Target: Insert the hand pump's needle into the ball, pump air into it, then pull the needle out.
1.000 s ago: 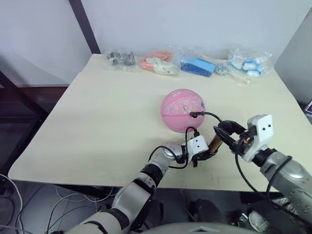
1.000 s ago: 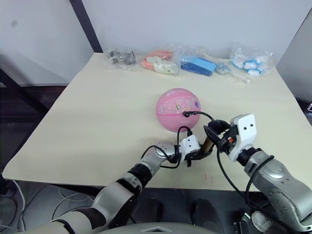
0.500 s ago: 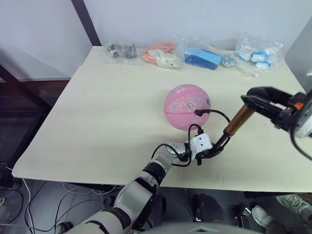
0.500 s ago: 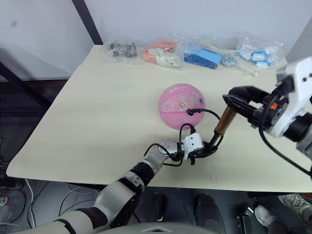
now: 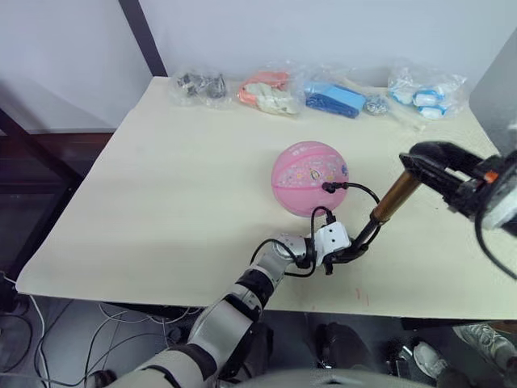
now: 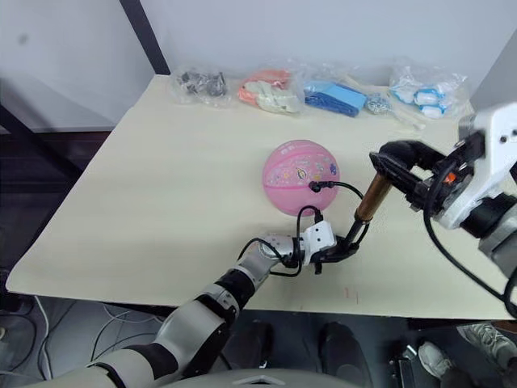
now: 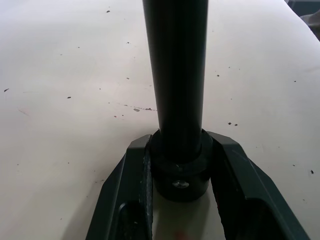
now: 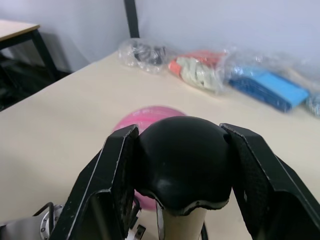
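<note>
Here the hand pump (image 5: 389, 202) slants across the lower right of the head views, its stroke drawn out. The left gripper (image 7: 180, 165) clamps the pump's black lower end between its 2 fingers (image 7: 131, 185), pinning the base close to the table (image 5: 178, 186), likely so the barrel cannot lift during a stroke. The right gripper (image 8: 182, 165) is closed around the black T-handle (image 6: 400, 158) at the raised end, placed to drive the pump along its own axis. The ball (image 5: 310, 178) sits at frame centre, just beyond the pump, near enough that the thin black hose (image 5: 355, 191) loops to it with slack. The needle (image 5: 327, 187) appears seated in the ball's near-right side. Pumping looks underway; withdrawal remains. Plastic bags (image 5: 323, 95) line the table's far edge.
</note>
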You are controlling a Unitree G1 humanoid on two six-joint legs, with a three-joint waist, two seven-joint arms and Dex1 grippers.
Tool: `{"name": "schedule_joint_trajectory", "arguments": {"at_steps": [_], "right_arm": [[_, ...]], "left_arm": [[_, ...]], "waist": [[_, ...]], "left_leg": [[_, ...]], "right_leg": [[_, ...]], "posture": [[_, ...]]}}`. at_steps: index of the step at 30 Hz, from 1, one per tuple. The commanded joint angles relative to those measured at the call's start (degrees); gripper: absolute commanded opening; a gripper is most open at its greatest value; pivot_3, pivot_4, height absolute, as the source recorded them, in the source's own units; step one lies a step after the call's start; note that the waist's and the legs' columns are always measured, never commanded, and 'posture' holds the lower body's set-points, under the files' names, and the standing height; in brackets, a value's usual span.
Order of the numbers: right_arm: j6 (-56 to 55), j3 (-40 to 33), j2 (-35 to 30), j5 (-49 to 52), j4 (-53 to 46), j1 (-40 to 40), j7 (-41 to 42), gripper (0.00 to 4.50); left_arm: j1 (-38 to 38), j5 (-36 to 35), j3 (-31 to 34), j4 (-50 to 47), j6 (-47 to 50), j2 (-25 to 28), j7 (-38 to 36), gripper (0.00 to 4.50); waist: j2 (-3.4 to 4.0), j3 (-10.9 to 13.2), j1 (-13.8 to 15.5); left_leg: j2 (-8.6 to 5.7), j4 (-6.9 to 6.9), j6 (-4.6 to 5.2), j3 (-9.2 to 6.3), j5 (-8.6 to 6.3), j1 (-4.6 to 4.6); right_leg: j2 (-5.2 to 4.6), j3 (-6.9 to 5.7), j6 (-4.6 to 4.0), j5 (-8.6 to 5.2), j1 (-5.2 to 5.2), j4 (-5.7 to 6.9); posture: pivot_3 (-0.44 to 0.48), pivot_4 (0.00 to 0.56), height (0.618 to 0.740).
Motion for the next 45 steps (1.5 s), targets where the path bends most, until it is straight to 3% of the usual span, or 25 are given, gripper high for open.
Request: {"name": "schedule_joint_trajectory", "arguments": {"at_steps": [1,8,11,13,18,20,22,25,28,32,37,40,45], "right_arm": [[2.8,13.7,3.0,-14.9,3.5,6.6,1.2,2.08],[-0.6,31.4,16.1,-33.9,14.2,8.6,3.8,2.08],[-2.3,35.5,21.1,-39.6,17.7,10.4,6.2,2.08],[-2.7,35.8,23.2,-41.9,18.3,11.6,7.4,2.08],[-1.4,27.0,24.1,-40.2,12.1,11.3,8.3,2.08],[0.0,22.3,22.2,-37.3,8.2,9.6,8.3,2.08],[1.8,15.3,19.6,-31.1,3.9,6.1,7.2,2.08],[2.8,2.2,10.9,-13.8,-0.1,-2.3,2.9,2.08],[3.4,-4.1,2.4,0.1,0.6,-7.7,-3.3,2.08],[2.9,-7.6,-6.9,13.4,1.4,-11.1,-9.5,2.08],[2.6,-12.8,-15.3,23.1,4.4,-13.6,-12.9,2.08],[2.7,-13.4,-16.4,24.3,4.6,-13.0,-13.3,2.08],[3.4,-8.2,-11.8,17.7,0.1,-6.0,-12.1,2.08]], "left_arm": [[2.1,2.0,-1.3,2.4,1.6,1.8,-1.1,1.09],[2.4,2.0,-1.3,2.1,1.7,1.9,-0.8,1.09],[2.3,2.0,-1.2,2.0,1.8,1.9,-0.7,1.09],[2.3,2.0,-1.2,2.0,1.9,1.9,-0.7,1.09],[2.3,1.9,-1.1,2.1,1.9,2.0,-0.7,1.09],[2.3,2.0,-1.1,2.1,1.9,2.1,-0.8,1.09],[2.2,2.1,-1.1,2.2,1.8,2.1,-0.8,1.09],[1.9,2.2,-1.1,2.7,1.7,1.8,-0.6,1.09],[1.7,2.2,-1.1,3.0,1.6,1.7,-0.7,1.09],[1.5,2.2,-1.1,3.5,1.5,1.6,-0.7,1.09],[1.0,2.1,-1.1,4.0,1.4,1.5,-0.6,1.09],[1.0,2.1,-1.1,4.2,1.3,1.5,-0.5,1.09],[1.1,2.1,-1.2,4.1,1.2,1.4,-0.6,1.09]], "waist": [[-0.28,-0.3,-0.1],[-0.47,-0.8,-0.3],[-0.43,-1.5,-0.3],[-0.36,-1.7,-0.4],[-0.42,-1.8,-0.5],[-0.38,-1.8,-0.5],[0.13,-1.3,-0.3],[1.25,-0.2,-0.1],[1.54,0.1,0.0],[1.19,0.5,0.1],[1.05,0.7,0.0],[0.99,0.8,0.0],[0.89,0.8,0.0]], "left_leg": [[0.16,-0.01,0.00,-0.02,-0.01,0.26],[0.48,-0.12,-0.01,-0.02,-0.02,0.90],[0.56,-0.33,-0.02,-0.09,-0.03,1.22],[0.56,-0.48,-0.02,-0.07,-0.03,1.30],[0.65,-0.54,-0.02,-0.15,-0.03,1.35],[0.65,-0.54,-0.02,-0.15,-0.03,1.31],[0.53,-0.52,-0.02,-0.11,-0.03,1.21],[0.42,-0.39,-0.02,-0.04,-0.02,0.95],[0.22,-0.05,-0.02,-0.03,0.00,0.09],[0.10,-0.03,-0.01,0.03,0.00,-0.21],[-0.03,0.20,-0.01,0.04,0.00,-0.64],[-0.07,0.32,0.00,0.09,0.00,-0.67],[-0.08,0.36,0.00,0.09,0.00,-0.72]], "right_leg": [[0.06,-0.07,-0.08,-0.07,0.30,-0.01],[0.07,-0.10,-0.24,-0.40,0.74,-0.02],[0.12,-0.19,-0.52,-0.56,0.83,0.04],[0.17,-0.17,-0.53,-0.56,0.85,0.04],[0.49,-0.22,-0.57,-0.59,0.86,0.05],[0.49,-0.21,-0.57,-0.59,0.85,0.04],[0.35,-0.18,-0.55,-0.58,0.82,0.04],[0.24,-0.18,-0.51,-0.55,0.70,0.05],[0.13,-0.19,-0.27,-0.12,0.04,0.06],[0.03,-0.17,-0.21,-0.13,-0.15,0.02],[-0.09,-0.01,0.04,0.02,-0.48,0.01],[-0.19,0.03,0.10,0.07,-0.49,0.02],[-0.22,0.03,0.12,0.08,-0.49,0.01]], "posture": [[0.000,0.150,0.740],[0.000,0.150,0.740],[0.000,0.150,0.740],[0.000,0.150,0.740],[0.000,0.150,0.740],[0.000,0.150,0.740],[0.000,0.150,0.740],[0.000,0.150,0.740],[0.000,0.150,0.740],[0.000,0.150,0.740],[0.000,0.150,0.740],[0.000,0.150,0.740],[0.000,0.150,0.740]]}}
